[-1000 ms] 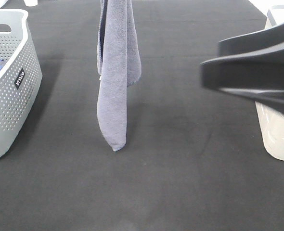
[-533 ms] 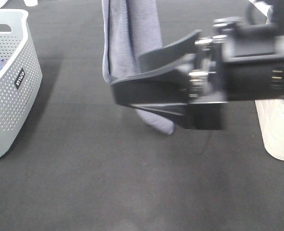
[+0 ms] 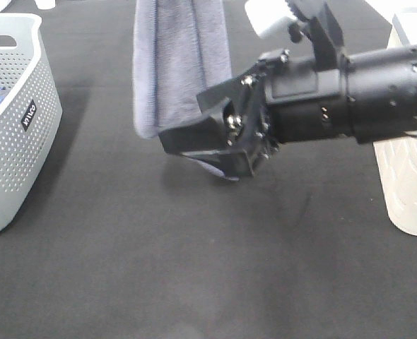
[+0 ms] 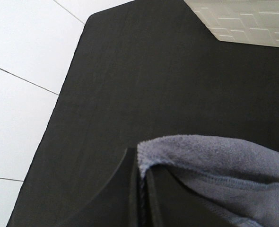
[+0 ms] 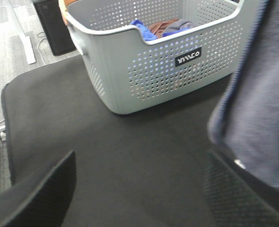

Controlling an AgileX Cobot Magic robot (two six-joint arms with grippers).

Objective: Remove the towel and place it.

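Observation:
The grey-lavender towel (image 3: pixel 180 63) hangs down from above the top edge of the exterior view, over the black table. In the left wrist view my left gripper (image 4: pixel 142 187) is shut on the towel's hemmed edge (image 4: pixel 215 165); this gripper is out of the exterior view. My right gripper (image 3: pixel 184 120) reaches in from the right at the towel's lower end, which bunches against its black fingers. In the right wrist view the right gripper (image 5: pixel 139 189) is wide open, and the towel (image 5: pixel 262 94) hangs at one finger (image 5: pixel 243 189).
A grey perforated basket (image 3: pixel 18 127) stands at the left edge, with a blue cloth (image 5: pixel 142 26) and other fabric inside. A white basket (image 3: pixel 410 183) stands at the right edge, also showing in the left wrist view (image 4: pixel 243 23). The table is black; white floor lies beyond it.
My right arm has swung in from the right edge to the towel and turned. The towel's hanging tip has been pushed up and to the right.

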